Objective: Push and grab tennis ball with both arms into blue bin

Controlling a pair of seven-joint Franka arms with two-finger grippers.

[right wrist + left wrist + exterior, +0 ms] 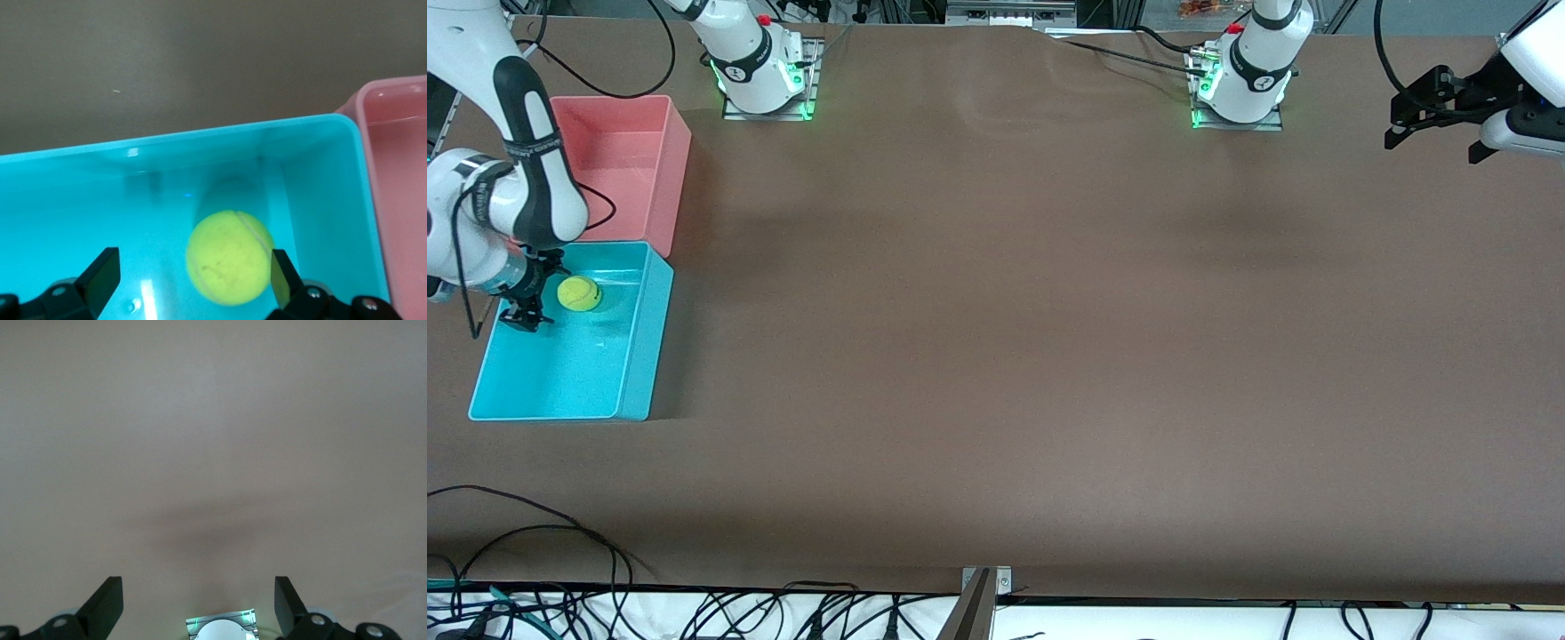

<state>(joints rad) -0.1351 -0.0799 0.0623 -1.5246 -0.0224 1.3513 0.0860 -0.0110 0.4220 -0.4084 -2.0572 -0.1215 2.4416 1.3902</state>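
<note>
Two bins sat at the right arm's end of the table in the front view; we saw the tennis ball (579, 293) inside the blue bin (636, 356), the pink bin (667, 178) touching it at twelve o'clock. The right gripper (523, 316) hung over the blue bin, just beside the ball at nine o'clock. The left gripper (1436, 120) waited high over the table's other end.

We found the left wrist view showing spread fingers (107, 607) over bare table (213, 440).

We saw in the right wrist view the fingers (100, 277) parted, holding nothing, the ball (230, 257) loose on the bin's floor (87, 220).
</note>
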